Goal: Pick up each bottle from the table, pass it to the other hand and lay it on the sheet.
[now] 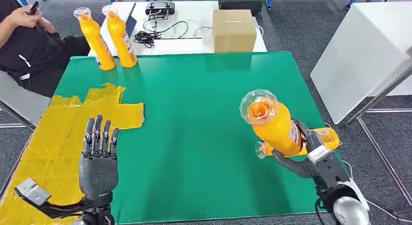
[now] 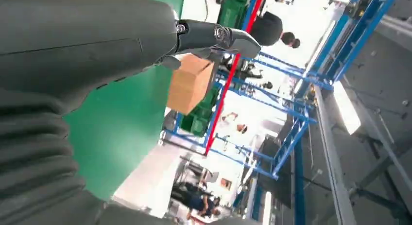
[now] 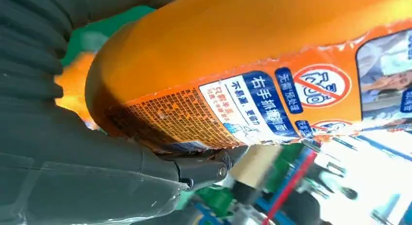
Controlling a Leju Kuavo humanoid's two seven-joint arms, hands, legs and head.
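My right hand [image 1: 311, 159] grips an orange bottle [image 1: 274, 123] with a clear cap, lifted above the green table [image 1: 194, 113] at the right front; the right wrist view shows that bottle's label [image 3: 252, 103] close against my palm. A second orange bottle [image 1: 324, 137] lies on its side just behind it on the table's right edge. Two more orange bottles [image 1: 96, 39] [image 1: 121, 36] stand upright at the far left corner. The yellow sheet [image 1: 58, 132] covers the table's left front. My left hand [image 1: 99, 157] hovers over the sheet, fingers straight and apart, holding nothing.
A cardboard box [image 1: 233, 29] and black cables [image 1: 150, 36] sit on a white table beyond the green one. A seated person in black [image 1: 29, 45] is at the far left. A white cabinet [image 1: 369, 50] stands to the right.
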